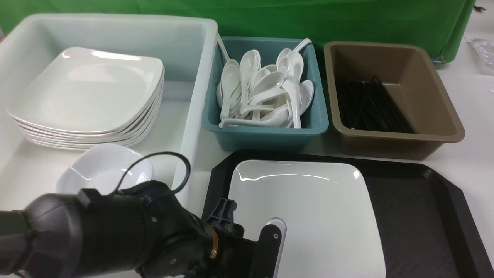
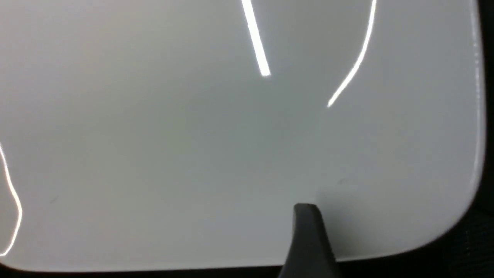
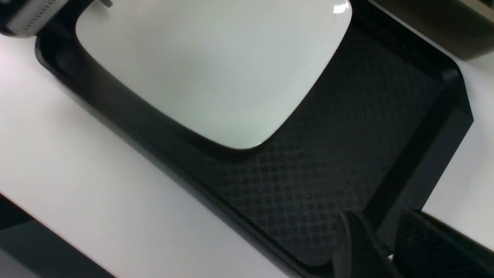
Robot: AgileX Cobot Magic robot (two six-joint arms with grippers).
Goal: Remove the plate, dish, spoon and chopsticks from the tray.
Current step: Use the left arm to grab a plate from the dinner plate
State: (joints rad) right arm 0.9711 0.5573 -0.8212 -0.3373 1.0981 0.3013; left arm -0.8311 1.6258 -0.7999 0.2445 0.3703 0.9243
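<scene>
The plate (image 1: 320,208) lies flat on the tray (image 1: 417,216), on the tray's 9 o'clock side. It is big, white and shiny. On the 3 o'clock side you can see the tray's black diamond pattern. The tray sits on the white worktop (image 1: 474,154).

The left tool (image 1: 251,214) is at the plate's 8 o'clock corner. Its two fingers stand apart and hold nothing. One finger is just outside the plate's edge and the other is over the plate. In the left wrist view, one dark finger (image 2: 308,235) pokes in over the plate near a round corner. I cannot tell if it touches the plate.

The right tool (image 3: 380,231) shows only in the right wrist view. It is by the tray's rim, away from the plate. Its fingers are a little apart with nothing between them.

At 12 o'clock from the plate is a teal bin (image 1: 266,137) full of white spoons (image 1: 266,92). At 1 o'clock is a brown bin (image 1: 397,144) with black chopsticks (image 1: 370,108) inside. At 10 o'clock is a big white tub (image 1: 193,69). In it are a stack of plates (image 1: 88,88) and, nearer the robot, a small white dish (image 1: 100,170). A green cloth (image 1: 308,15) hangs behind everything.
</scene>
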